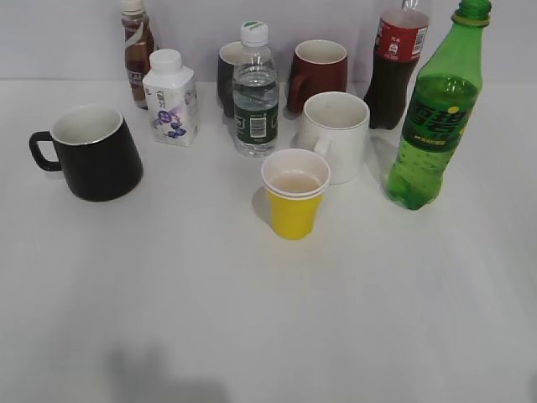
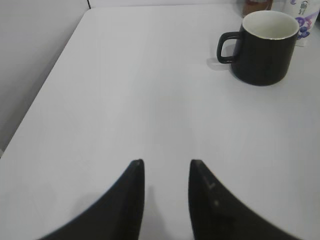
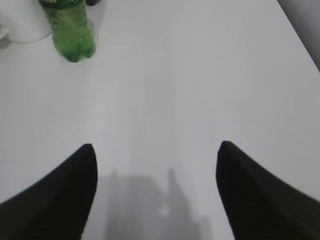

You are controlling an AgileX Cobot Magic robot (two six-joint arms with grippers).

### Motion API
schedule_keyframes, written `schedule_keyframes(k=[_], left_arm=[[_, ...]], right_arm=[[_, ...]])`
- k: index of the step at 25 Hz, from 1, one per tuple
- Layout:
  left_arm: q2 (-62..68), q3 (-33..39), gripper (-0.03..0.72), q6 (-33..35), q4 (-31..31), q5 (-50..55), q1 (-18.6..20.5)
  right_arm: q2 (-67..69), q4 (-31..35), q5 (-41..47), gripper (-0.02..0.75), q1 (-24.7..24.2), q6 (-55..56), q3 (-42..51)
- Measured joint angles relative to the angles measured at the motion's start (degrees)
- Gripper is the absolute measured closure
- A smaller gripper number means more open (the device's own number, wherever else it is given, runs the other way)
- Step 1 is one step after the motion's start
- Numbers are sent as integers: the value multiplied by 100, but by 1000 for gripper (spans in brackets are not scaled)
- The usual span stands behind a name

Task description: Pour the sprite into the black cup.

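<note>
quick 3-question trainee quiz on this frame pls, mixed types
1. True or false: the sprite stands upright at the table's right side, cap off.
2. Which cup sits nearest the black cup? A) yellow cup B) white mug C) dark red mug
3. Fill in: the right gripper is spread wider than the ____ gripper.

Key:
1. True; the neck is open, the green ring still on it.
2. A; the yellow cup sits mid-table, closer than the white mug or dark red mug.
3. left; both hold nothing over bare table.
</note>
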Motion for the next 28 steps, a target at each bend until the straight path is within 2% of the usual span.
schedule_keyframes(k=[28], left_arm=[[0, 0, 449, 0, 0, 0, 0]], right_arm=[[0, 0, 0, 183, 0, 0, 0]])
